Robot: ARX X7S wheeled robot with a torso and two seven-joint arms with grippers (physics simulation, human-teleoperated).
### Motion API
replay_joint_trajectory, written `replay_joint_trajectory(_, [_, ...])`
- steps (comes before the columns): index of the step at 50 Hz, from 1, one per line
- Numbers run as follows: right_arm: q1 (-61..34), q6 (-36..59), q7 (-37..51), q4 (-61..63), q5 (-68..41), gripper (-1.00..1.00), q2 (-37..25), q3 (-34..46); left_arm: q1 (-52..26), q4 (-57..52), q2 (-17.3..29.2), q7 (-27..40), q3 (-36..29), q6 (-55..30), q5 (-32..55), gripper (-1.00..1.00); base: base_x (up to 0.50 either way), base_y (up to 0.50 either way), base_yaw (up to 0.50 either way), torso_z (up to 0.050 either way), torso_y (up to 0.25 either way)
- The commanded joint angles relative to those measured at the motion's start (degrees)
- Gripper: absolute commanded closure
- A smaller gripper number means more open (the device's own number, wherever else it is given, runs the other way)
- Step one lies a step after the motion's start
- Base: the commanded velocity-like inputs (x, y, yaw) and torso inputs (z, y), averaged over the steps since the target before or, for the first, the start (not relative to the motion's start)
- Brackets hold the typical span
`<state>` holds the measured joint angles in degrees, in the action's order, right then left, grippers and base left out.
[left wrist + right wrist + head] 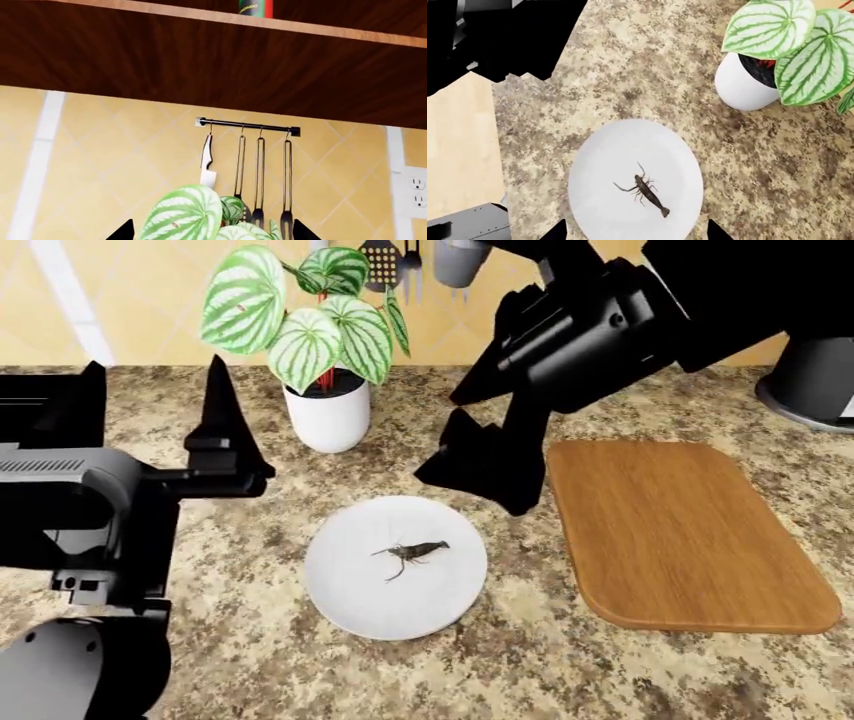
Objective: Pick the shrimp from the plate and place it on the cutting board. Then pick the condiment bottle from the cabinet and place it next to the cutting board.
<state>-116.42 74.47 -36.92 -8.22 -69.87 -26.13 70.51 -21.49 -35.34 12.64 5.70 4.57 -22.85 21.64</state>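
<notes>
Three views show us the scene, starting with the head view: the shrimp (pixel 416 553) lies near the middle of the plate (pixel 350 605) on the speckled counter (pixel 267 660), with the board (pixel 674 535) just right of the plate and not touching it. Our right gripper (pixel 483 475) hangs above the gap between plate and board, beyond the shrimp, fingers spread and holding nothing. Our left gripper (pixel 154 405) sits at the left, well apart from the plate, its two prongs parted and empty. A white pot (pixel 328 418) with striped leaves stands beyond the plate. From the left wrist we see the bottle (pixel 255 8), only its lower part in frame, standing on the dark cabinet shelf (pixel 200 55) above a rail of utensils (pixel 248 127) on the tiled wall (pixel 100 165); the plant's leaves (pixel 187 215) rise between the fingertips. From the right wrist we look down on the shrimp (pixel 646 193), the plate (pixel 607 160) and the pot (pixel 740 87); the fingertips flank the plate's edge, apart from the shrimp.
</notes>
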Motion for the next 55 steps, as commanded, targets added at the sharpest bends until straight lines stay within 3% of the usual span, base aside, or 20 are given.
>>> replay_joint_trajectory(1, [1.7,-2.8,-10.1,-6.9,4.6,-1.00,1.9,5.9,-0.7,1.5,0.5,0.5,0.7,1.0,1.3,-1.00,0.00,0.00,0.00,0.000,0.000])
replay_joint_trajectory(34, [12.7,-15.7,-15.9,-19.2,12.0,-1.00,8.1,10.9,-0.5,1.5,2.2,1.6,0.6,2.5,2.7,-1.00,0.00,0.00,0.00,0.000,0.000])
replay_joint_trajectory(55, [15.9,-20.8,-18.1,-20.2,17.7,-1.00,10.7,16.3,-0.3,1.4,2.9,1.8,-0.1,2.4,3.1,-1.00,0.00,0.00,0.00,0.000,0.000])
